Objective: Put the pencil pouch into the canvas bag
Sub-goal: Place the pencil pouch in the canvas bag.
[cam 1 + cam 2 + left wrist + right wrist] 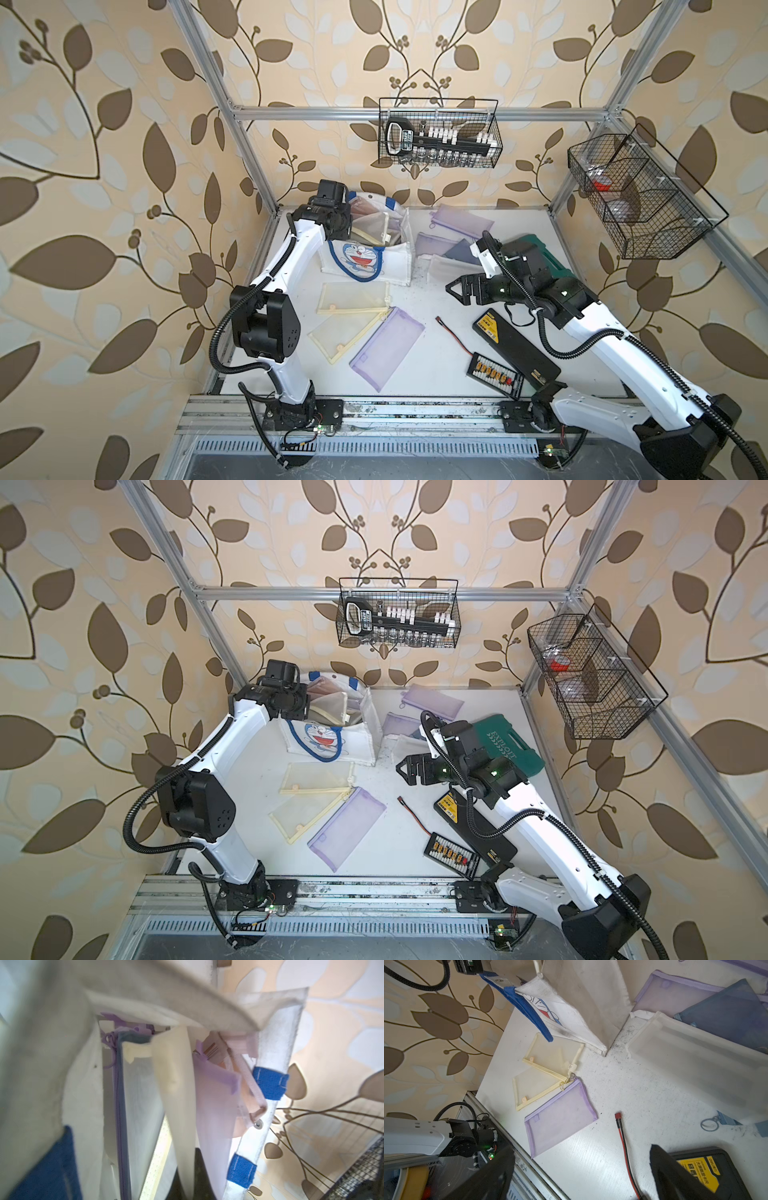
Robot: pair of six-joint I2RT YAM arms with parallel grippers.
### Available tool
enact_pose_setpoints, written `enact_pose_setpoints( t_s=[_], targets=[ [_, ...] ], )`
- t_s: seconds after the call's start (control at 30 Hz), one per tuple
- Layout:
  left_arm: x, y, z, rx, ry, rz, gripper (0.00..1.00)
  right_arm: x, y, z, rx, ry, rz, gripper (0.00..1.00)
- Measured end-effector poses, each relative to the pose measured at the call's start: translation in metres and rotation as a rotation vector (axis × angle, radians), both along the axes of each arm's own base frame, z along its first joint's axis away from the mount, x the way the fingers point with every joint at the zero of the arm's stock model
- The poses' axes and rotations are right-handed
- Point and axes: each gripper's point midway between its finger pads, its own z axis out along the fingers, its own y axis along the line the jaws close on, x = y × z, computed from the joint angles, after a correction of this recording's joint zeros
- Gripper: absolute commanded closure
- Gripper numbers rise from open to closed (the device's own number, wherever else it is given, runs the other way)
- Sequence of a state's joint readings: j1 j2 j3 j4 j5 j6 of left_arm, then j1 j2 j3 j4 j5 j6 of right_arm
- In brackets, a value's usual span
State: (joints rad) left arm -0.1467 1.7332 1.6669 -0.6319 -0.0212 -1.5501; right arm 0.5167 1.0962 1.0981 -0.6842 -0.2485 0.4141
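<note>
Several pouches (371, 227) in white canvas bag (400, 261); left fingers (345, 225) closed, right fingers (675, 1176) spread

Top views: bright, even, diffuse light; faint soft shadows on white tabletop (432, 374); wide-angle bowing of silver aluminium frame post (209, 66) twd pic edges; otherwise sharp. Left wrist view: heavy blur, white boxy canvas bag (276, 1039) too near, out of focus, backlit w/ glare strip inside. Right wrist view: crisp, evenly lit, no hard shadows.

White worktop (436, 361) bears the canvas bag (374, 266) and mesh pouches (386, 347) ahead of the right pincer (455, 291), black case (515, 349) behind.
</note>
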Motion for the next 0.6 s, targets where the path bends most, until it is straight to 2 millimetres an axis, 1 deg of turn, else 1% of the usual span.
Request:
enact_pose_setpoints(
  t_s=[0.17, 0.27, 0.33, 0.5, 0.53, 0.6],
  targets=[
    [0.004, 0.016, 0.013, -0.032, -0.040, 0.028, 1.00, 0.000, 0.000, 0.000, 0.002, 0.001, 0.002, 0.01],
    [0.006, 0.017, 0.013, -0.066, -0.044, 0.035, 1.00, 0.000, 0.000, 0.000, 0.002, 0.001, 0.002, 0.01],
    [0.006, 0.017, 0.010, -0.097, -0.050, 0.044, 1.00, 0.000, 0.000, 0.000, 0.002, 0.001, 0.002, 0.01],
    [-0.001, 0.009, -0.015, -0.188, -0.014, 0.061, 1.00, 0.000, 0.000, 0.000, 0.002, 0.001, 0.002, 0.01],
    [-0.001, 0.010, -0.017, -0.197, -0.013, 0.064, 1.00, 0.000, 0.000, 0.000, 0.002, 0.001, 0.002, 0.01],
    [0.003, 0.010, -0.013, -0.229, -0.030, 0.071, 1.00, 0.000, 0.000, 0.000, 0.002, 0.001, 0.002, 0.01]
  ],
)
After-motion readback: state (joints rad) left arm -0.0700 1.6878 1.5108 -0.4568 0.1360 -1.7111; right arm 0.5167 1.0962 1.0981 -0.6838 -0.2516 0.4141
